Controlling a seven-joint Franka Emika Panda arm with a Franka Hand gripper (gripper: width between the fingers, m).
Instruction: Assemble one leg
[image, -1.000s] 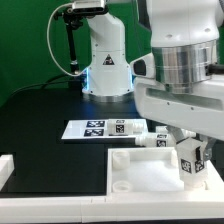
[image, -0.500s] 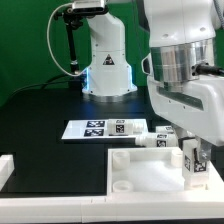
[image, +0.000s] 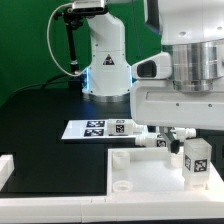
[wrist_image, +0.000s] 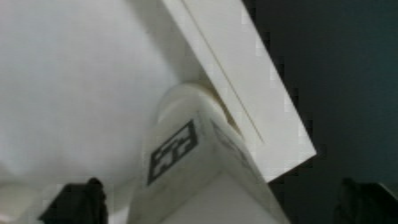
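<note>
A leg (image: 196, 160), a chunky white post with a square tag on its side, stands upright at the corner of the large white panel (image: 140, 168) on the exterior view's right. In the wrist view this leg (wrist_image: 196, 150) sits against the panel's raised rim (wrist_image: 240, 90). My gripper (wrist_image: 222, 203) is open, with its dark fingertips (wrist_image: 80, 200) apart on either side of the leg and not touching it. In the exterior view my hand (image: 185, 105) hangs just above the leg. A second leg (image: 150, 138) lies on its side behind the panel.
The marker board (image: 100, 128) lies flat on the black table behind the panel. The robot base (image: 105, 60) stands at the back. A white block (image: 5, 168) sits at the exterior view's left edge.
My hand has shifted slightly toward the exterior view's right. The upright leg, earlier half covered by the hand, now stands in full view on the panel's corner.
</note>
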